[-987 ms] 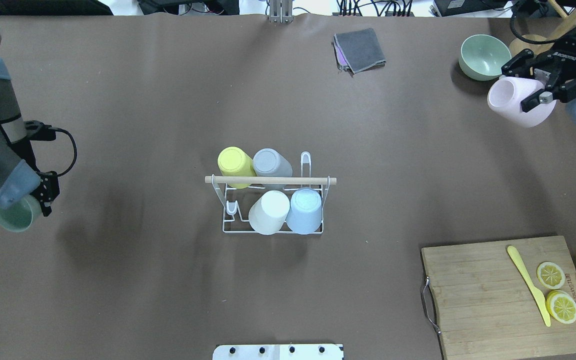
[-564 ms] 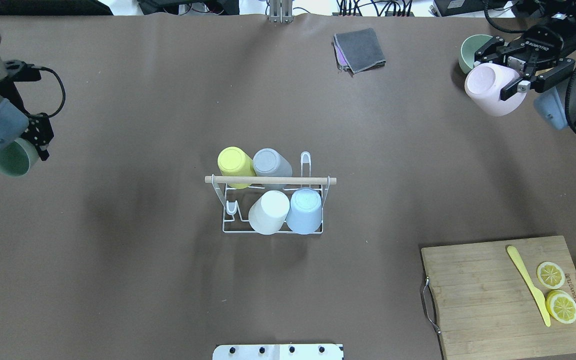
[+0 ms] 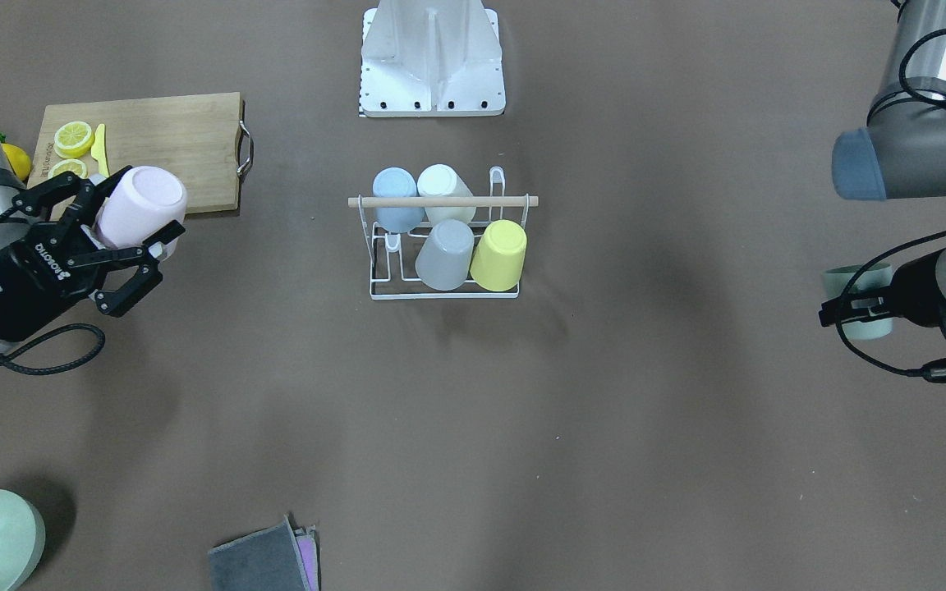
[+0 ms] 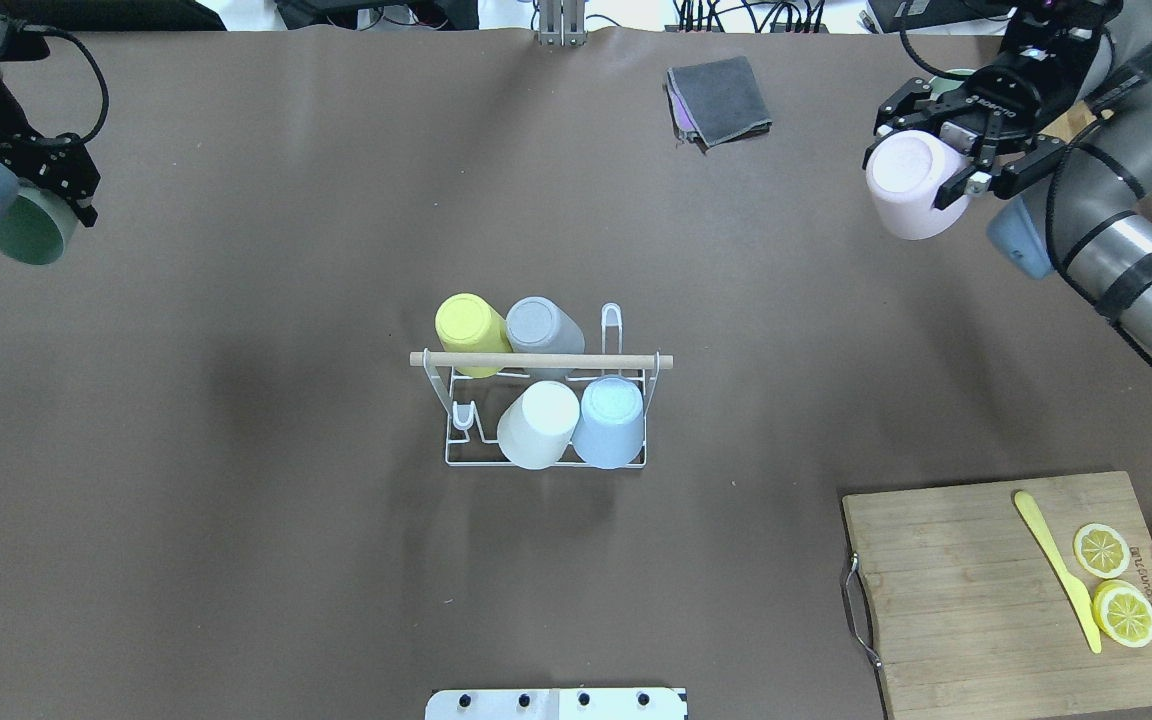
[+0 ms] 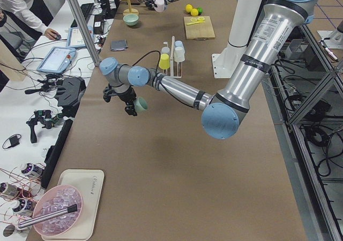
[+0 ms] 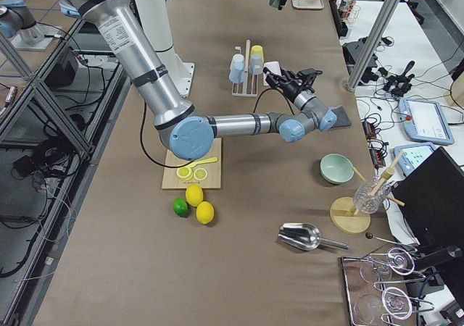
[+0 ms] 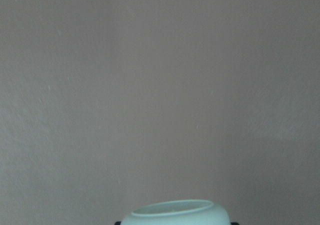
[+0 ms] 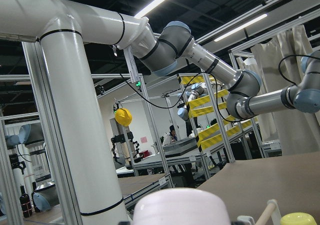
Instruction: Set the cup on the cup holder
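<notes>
One brown table [image 4: 236, 580], cluttered bench [image 6: 428, 80] alongside

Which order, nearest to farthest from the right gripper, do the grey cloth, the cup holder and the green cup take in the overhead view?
1. The grey cloth, near the table's far edge, left of the right gripper.
2. The cup holder, mid-table.
3. The green cup, at the view's far left edge.
</notes>
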`<state>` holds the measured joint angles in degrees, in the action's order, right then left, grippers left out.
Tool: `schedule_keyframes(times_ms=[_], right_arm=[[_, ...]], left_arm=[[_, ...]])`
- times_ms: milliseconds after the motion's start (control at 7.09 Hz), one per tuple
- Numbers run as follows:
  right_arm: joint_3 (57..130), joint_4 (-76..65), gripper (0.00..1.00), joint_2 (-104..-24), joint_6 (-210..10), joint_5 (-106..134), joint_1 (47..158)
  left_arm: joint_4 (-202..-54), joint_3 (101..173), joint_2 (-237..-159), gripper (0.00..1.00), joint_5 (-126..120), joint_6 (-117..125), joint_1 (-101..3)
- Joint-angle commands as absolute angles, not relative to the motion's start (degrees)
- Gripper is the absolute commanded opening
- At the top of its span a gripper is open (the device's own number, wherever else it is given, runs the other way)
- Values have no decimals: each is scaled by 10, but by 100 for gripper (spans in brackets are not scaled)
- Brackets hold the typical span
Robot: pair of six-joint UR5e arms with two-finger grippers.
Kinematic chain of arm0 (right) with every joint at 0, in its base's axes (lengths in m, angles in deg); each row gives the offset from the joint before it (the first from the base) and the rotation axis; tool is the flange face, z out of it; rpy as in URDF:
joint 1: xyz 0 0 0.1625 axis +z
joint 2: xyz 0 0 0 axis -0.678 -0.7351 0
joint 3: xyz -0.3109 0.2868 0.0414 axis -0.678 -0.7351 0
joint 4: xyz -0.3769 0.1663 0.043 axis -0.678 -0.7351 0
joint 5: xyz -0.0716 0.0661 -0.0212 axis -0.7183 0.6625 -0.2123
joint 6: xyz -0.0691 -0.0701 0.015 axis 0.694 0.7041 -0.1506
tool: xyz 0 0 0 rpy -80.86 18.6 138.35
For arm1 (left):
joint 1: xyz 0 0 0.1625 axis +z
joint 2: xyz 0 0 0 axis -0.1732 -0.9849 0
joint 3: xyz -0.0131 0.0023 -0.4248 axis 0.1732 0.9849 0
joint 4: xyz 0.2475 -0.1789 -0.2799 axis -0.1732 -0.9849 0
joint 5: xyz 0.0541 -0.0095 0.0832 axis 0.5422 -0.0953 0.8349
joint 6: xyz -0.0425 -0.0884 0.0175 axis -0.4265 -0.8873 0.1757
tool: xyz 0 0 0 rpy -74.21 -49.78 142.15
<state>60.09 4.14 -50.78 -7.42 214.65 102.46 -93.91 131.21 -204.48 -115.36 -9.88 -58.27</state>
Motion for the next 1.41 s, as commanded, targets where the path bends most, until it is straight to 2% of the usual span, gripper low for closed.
schedule_keyframes(times_ms=[0, 282, 564, 1269], right_arm=[[579, 35, 24, -479, -19, 2167, 991], [573, 4, 24, -455, 38, 2183, 973], [564, 1, 24, -442, 68, 2189, 958], [513, 1, 24, -381, 117, 2189, 930]], left_arm=[[-1084, 1313, -2047, 0, -1104, -212, -584], [-1214, 1329, -2046, 0, -1059, -304, -584], [-1267, 1338, -2047, 0, -976, -335, -579], [-1531, 1424, -2018, 0, -899, -446, -567]])
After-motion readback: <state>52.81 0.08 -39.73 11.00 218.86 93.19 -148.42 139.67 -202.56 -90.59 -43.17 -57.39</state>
